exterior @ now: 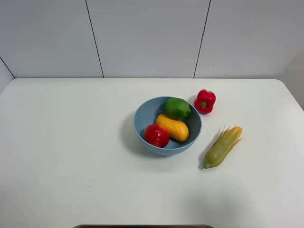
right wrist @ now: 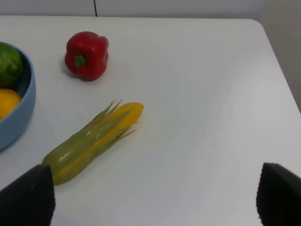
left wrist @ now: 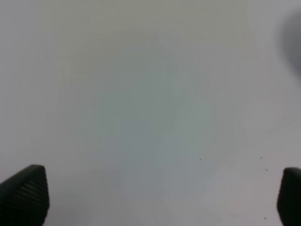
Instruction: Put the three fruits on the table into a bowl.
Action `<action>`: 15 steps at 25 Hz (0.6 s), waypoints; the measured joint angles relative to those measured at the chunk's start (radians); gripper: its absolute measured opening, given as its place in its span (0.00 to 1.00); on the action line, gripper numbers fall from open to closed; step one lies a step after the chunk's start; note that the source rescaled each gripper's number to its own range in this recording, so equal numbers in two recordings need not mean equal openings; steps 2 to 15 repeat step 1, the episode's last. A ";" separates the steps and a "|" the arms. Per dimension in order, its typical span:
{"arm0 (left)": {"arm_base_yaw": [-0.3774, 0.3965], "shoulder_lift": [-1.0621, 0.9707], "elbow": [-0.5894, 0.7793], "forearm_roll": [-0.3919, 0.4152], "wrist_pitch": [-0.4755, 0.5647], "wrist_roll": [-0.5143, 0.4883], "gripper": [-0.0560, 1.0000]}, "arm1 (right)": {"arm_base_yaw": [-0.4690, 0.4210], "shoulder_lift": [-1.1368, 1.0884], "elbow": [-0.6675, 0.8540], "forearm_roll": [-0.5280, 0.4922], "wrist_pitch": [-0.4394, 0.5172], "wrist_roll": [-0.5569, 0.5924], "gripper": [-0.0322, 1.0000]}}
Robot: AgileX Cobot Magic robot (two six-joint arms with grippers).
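Note:
The light-blue bowl (exterior: 142, 114) stands near the middle of the white table (exterior: 66, 142). Inside it lie the red apple-like fruit (exterior: 156, 135), the orange-yellow mango-like fruit (exterior: 173, 127) and the green lime (exterior: 177, 108). In the right wrist view the bowl (right wrist: 19, 117) shows at the edge with the lime (right wrist: 8, 63) and the mango-like fruit (right wrist: 7, 102) in it. Neither arm appears in the exterior high view. My left gripper (left wrist: 155, 195) is open over bare tabletop. My right gripper (right wrist: 155, 197) is open with nothing between its fingers.
A red bell pepper (exterior: 205, 101) (right wrist: 87, 54) sits just right of the bowl. A yellow-green corn cob (exterior: 222, 147) (right wrist: 91, 142) lies on the table in front of the pepper, to the bowl's right. The table's right edge (right wrist: 282, 70) is close by.

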 joint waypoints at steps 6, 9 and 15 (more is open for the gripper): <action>0.000 0.000 0.000 0.000 0.000 0.000 0.98 | 0.000 0.000 0.000 0.000 0.000 0.000 0.75; 0.000 0.000 0.000 0.000 0.000 0.000 0.98 | 0.000 0.000 0.000 0.000 0.000 0.000 0.75; 0.000 0.000 0.000 0.000 0.000 0.000 0.98 | 0.000 0.000 0.000 0.000 0.000 0.000 0.75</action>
